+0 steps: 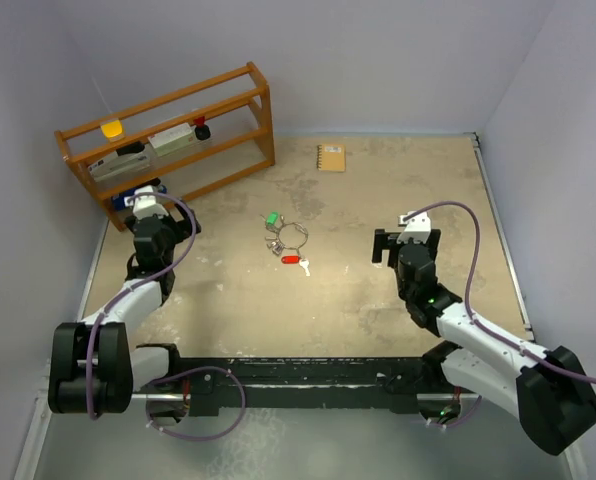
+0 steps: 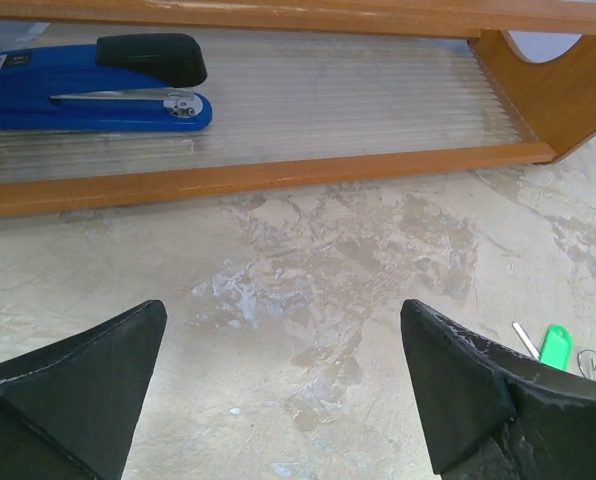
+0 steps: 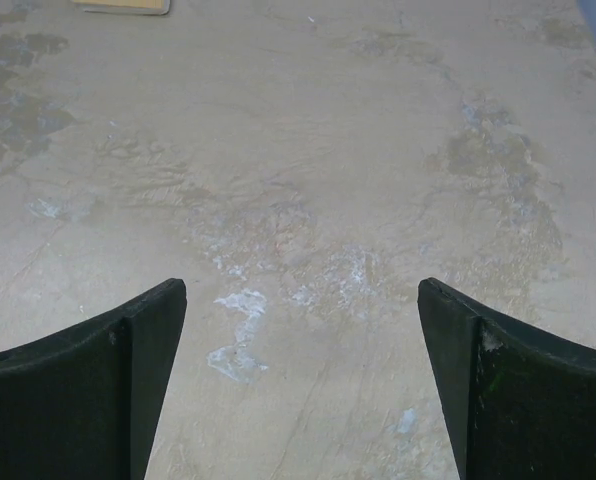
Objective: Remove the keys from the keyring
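The keyring (image 1: 295, 236), a thin silver wire ring, lies on the table mid-way between the arms. A green-headed key (image 1: 272, 219) sits at its upper left, a red-headed key (image 1: 291, 259) at its lower edge, and small silver keys (image 1: 275, 245) beside it. The green key also shows at the right edge of the left wrist view (image 2: 555, 346). My left gripper (image 1: 162, 205) is open and empty, left of the keys, near the shelf. My right gripper (image 1: 406, 238) is open and empty, right of the keys. The right wrist view shows bare table and the edge of the notebook.
A wooden shelf rack (image 1: 168, 135) stands at the back left, holding a blue stapler (image 2: 98, 85) and other small items. A tan spiral notebook (image 1: 331, 157) lies at the back centre. Walls close in the table on both sides.
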`<act>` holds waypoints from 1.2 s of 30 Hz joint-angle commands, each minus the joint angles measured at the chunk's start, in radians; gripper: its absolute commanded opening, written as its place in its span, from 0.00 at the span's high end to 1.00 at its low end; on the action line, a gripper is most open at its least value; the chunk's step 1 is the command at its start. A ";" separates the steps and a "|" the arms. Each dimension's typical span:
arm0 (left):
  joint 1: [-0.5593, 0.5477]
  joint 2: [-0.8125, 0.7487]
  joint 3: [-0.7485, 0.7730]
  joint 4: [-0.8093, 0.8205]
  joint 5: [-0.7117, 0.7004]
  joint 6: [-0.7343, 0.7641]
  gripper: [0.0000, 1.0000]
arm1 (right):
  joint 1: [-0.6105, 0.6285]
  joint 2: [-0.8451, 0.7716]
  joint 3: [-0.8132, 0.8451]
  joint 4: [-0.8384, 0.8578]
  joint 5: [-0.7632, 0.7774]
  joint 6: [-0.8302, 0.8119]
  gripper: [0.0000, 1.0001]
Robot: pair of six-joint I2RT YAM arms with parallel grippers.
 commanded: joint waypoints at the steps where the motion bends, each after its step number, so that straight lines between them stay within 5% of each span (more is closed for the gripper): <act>1: -0.003 0.009 0.007 0.057 0.005 0.001 0.02 | 0.004 -0.051 0.029 0.034 0.017 0.059 0.00; 9: -0.003 -0.008 0.009 0.086 0.043 -0.053 0.02 | 0.003 -0.068 0.050 0.032 0.013 0.122 0.00; 14: -0.003 0.031 0.042 0.094 0.228 -0.014 0.01 | 0.003 -0.033 0.090 0.012 -0.049 0.069 0.01; 21: 0.004 0.223 0.274 -0.165 0.280 -0.034 0.01 | 0.003 0.006 0.129 0.046 -0.140 -0.019 0.12; 24: 0.005 0.260 0.289 -0.128 0.370 -0.052 0.01 | 0.003 0.040 0.153 0.046 -0.213 -0.045 0.12; 29: 0.003 0.151 0.147 0.104 0.435 -0.075 0.01 | 0.006 0.125 0.208 -0.030 -0.353 0.020 0.26; 36: -0.041 -0.024 0.139 -0.008 0.299 -0.034 0.01 | 0.127 0.299 0.293 -0.077 -0.396 -0.027 0.31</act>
